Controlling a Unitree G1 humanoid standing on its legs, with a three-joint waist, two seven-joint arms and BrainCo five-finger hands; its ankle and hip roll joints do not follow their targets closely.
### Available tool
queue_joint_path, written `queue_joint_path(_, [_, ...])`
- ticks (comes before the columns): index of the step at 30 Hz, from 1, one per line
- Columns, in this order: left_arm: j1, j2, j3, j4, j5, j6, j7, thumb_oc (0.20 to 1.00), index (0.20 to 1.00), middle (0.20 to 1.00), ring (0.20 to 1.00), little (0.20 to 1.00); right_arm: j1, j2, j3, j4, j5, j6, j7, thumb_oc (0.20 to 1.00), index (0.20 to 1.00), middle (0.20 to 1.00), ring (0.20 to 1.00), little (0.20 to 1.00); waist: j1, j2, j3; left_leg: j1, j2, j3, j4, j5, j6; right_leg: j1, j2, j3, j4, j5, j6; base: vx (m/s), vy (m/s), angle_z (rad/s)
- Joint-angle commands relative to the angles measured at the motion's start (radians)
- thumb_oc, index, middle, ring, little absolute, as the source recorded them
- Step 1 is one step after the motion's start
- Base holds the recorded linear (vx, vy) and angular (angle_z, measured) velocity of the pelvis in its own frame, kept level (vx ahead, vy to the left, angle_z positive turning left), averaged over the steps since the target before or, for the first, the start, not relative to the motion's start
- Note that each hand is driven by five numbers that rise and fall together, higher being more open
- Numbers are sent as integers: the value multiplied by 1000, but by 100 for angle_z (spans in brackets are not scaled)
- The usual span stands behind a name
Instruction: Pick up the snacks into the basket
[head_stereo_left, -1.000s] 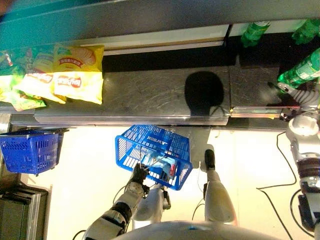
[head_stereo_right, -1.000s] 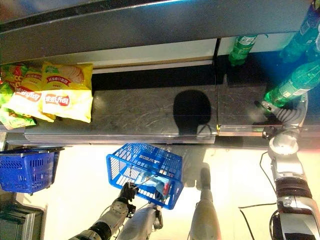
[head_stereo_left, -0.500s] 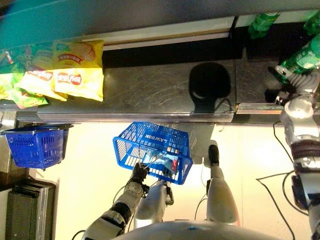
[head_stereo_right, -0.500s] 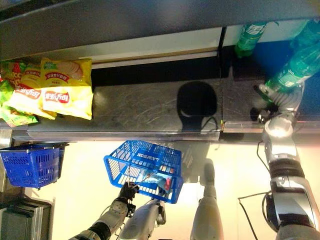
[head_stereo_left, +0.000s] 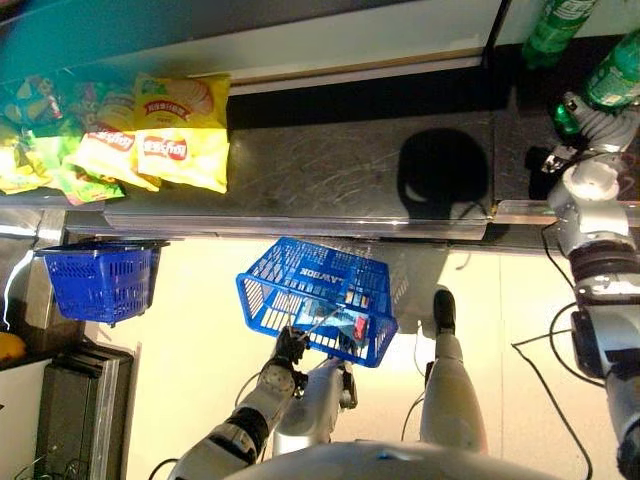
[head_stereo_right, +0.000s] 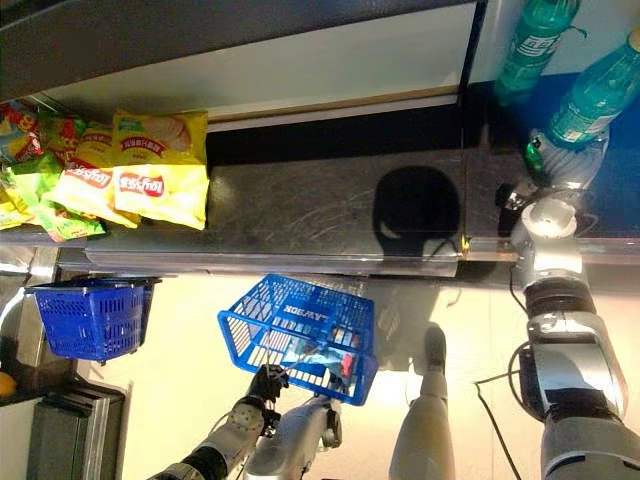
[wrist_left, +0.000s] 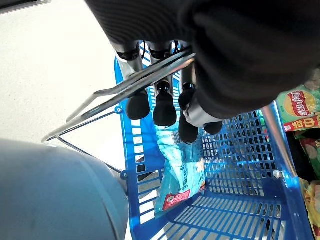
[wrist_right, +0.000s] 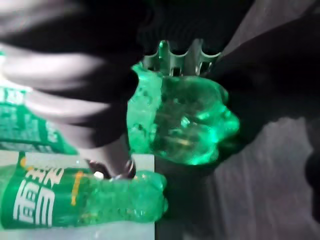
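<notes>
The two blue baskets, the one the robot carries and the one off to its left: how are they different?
The carried basket hangs tilted from the left robot hand, whose fingers curl round its wire handle; the other basket sits level below the shelf edge, untouched. The carried basket holds a light blue snack packet; what the other basket holds cannot be seen. Both are blue plastic mesh.

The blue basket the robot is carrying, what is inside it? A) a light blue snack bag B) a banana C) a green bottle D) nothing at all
A: a light blue snack bag lies inside the blue basket, whose metal handle the left hand curls round.
</notes>
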Motion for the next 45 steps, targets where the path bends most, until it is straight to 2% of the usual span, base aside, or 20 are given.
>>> queue_joint_path(1, [73,48,-44,62,1,32,37,200,200,200,200,200,7,61,60,-22,19,-29,34,200,200,200,200,200,43,-42,-43,-68,-74,-58,-2,22,2,-34,-5,-15,4,-7,35,-13,-9,9])
queue_joint_path(8, [67,49,0,65,16,39,45,200,200,200,200,200,231,156,-2,-158,27,-46,76,200,200,200,200,200,26,-60,-32,-60,-72,-63,-2,23,2,-23,-2,-19,4,-9,34,-21,0,7])
queue_joint_path(16, [71,58,87,83,35,57,25,200,200,200,200,200,474,150,-92,-433,87,-76,208,200,200,200,200,200,-7,-102,-45,-28,-63,-61,-2,13,3,7,10,-18,8,-20,29,1,-4,2])
queue_joint_path(21, [76,67,161,121,46,71,-3,200,200,200,200,200,668,142,-161,-657,105,-85,329,200,200,200,200,200,-33,-143,-81,28,-49,-58,-2,-3,4,60,27,-24,20,-49,18,43,-33,4])
queue_joint_path(22, [77,67,160,121,46,71,-3,200,200,200,200,200,672,143,-163,-661,105,-83,329,200,200,200,200,200,-33,-143,-81,30,-48,-59,-2,-4,4,63,27,-25,20,-50,18,71,-34,1])
queue_joint_path(23, [76,69,186,136,50,76,-16,200,200,200,200,200,741,147,-180,-718,92,-81,365,200,200,200,200,200,-42,-157,-99,58,-41,-59,-2,-12,3,84,36,-26,38,-70,12,71,-42,0])
queue_joint_path(28, [90,82,241,151,65,77,-35,200,200,200,200,200,934,182,-206,-845,91,-53,491,200,200,200,200,200,-63,-188,-154,122,-26,-61,-2,-32,-1,151,56,-36,55,-109,3,71,-38,2])
queue_joint_path(34, [109,89,276,134,67,76,-64,200,200,200,200,200,1099,190,-186,-902,16,5,598,200,200,200,200,200,-77,-213,-219,171,-16,-62,-2,-44,-4,208,64,-53,61,-131,2,43,-23,1])
queue_joint_path(41, [129,94,305,140,41,70,-76,200,200,200,200,200,1188,161,-146,-852,-52,37,676,200,200,200,200,200,-80,-227,-273,203,-14,-62,-2,-59,-1,245,68,-57,60,-142,3,46,-6,0])
queue_joint_path(42, [137,91,321,124,13,64,-85,200,200,200,200,200,1216,123,-127,-814,-184,49,685,200,200,200,200,200,-78,-233,-288,212,-15,-65,-2,-64,-1,256,68,-59,57,-144,4,66,-15,2])
queue_joint_path(43, [138,88,326,113,-14,56,-85,200,200,200,200,200,1225,115,-101,-761,-263,58,688,200,200,200,200,200,-76,-237,-294,215,-15,-65,-2,-65,-1,261,69,-61,56,-146,5,67,-15,1])
queue_joint_path(44, [139,88,327,113,-14,56,-85,200,200,200,200,200,1223,115,-99,-758,-264,57,687,200,200,200,200,200,-76,-238,-294,216,-15,-65,-2,-66,-1,261,69,-61,56,-146,5,36,-17,0])
queue_joint_path(45, [136,86,323,72,-59,51,-86,200,200,200,200,200,1216,104,-62,-678,-393,69,652,200,200,200,200,200,-75,-242,-299,218,-15,-67,-2,-67,0,266,69,-61,54,-145,5,31,-10,-1])
